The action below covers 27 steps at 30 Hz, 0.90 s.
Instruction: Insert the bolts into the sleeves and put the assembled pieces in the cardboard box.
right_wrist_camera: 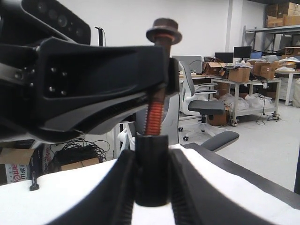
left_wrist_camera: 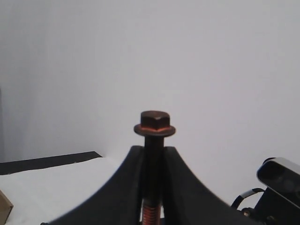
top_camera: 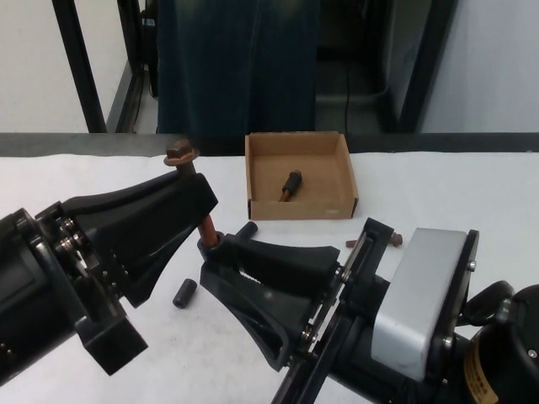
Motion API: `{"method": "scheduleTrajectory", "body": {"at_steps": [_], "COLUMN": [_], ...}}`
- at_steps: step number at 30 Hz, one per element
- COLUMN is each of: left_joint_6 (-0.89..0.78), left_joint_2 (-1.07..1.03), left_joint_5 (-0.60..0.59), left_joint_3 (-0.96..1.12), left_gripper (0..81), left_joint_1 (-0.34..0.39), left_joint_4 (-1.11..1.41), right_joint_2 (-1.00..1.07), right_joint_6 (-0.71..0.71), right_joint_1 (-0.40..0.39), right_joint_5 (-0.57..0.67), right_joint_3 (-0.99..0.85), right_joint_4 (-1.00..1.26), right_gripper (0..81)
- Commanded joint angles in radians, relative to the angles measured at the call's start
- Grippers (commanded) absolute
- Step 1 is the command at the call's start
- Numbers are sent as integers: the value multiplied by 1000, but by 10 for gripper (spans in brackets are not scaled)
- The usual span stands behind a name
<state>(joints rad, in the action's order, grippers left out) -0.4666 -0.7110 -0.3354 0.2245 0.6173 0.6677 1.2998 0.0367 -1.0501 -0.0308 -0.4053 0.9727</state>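
On the left, the left arm's black claw (top_camera: 200,192) is clenched on the shank of a rust-brown hex-head flange bolt (left_wrist_camera: 154,123), which stands upright with its head above the fingers, while a loose short black cylindrical sleeve (top_camera: 184,292) lies on the white-covered table (top_camera: 455,181) beside that arm. Just to the right, the right arm's black claw (right_wrist_camera: 151,161) grasps a second black sleeve (right_wrist_camera: 151,176) upright, and the bolt's orange threaded end meets that sleeve's top. Farther back and right, the open brown cardboard box (top_camera: 299,208) holds one assembled bolt-and-sleeve piece (top_camera: 291,184) on its floor
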Motion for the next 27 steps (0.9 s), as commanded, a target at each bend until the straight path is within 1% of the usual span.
{"method": "scheduleTrajectory", "body": {"at_steps": [1,4,9,18,20,21,24,27], "left_joint_6": [-5,-5,-8,-8,-8,-8,-8,-8], "left_joint_2": [9,9,9,9,9,9,9,9], "left_joint_5": [-11,-23,-33,-33,-33,-33,-33,-33], "left_joint_3": [1,1,1,1,1,1,1,1], "left_gripper": [8,8,8,6,45,78,186,323], "left_joint_1": [4,4,6,44,44,44,44,44], "left_joint_4": [0,-21,-43,-43,-43,-43,-43,-43], "right_joint_2": [-1,-1,-1,-1,-1,-1,-1,-1], "right_joint_6": [1,1,1,1,1,1,1,1], "right_joint_1": [2,2,2,2,2,2,2,2], "right_joint_5": [-69,-105,-105,-105,-105,-105,-105,-105], "right_joint_3": [-14,-14,-21,-52,-54,-54,-53,-53], "right_joint_4": [20,20,20,13,11,11,8,4], "right_gripper": [3,3,3,3,3,3,3,3]}}
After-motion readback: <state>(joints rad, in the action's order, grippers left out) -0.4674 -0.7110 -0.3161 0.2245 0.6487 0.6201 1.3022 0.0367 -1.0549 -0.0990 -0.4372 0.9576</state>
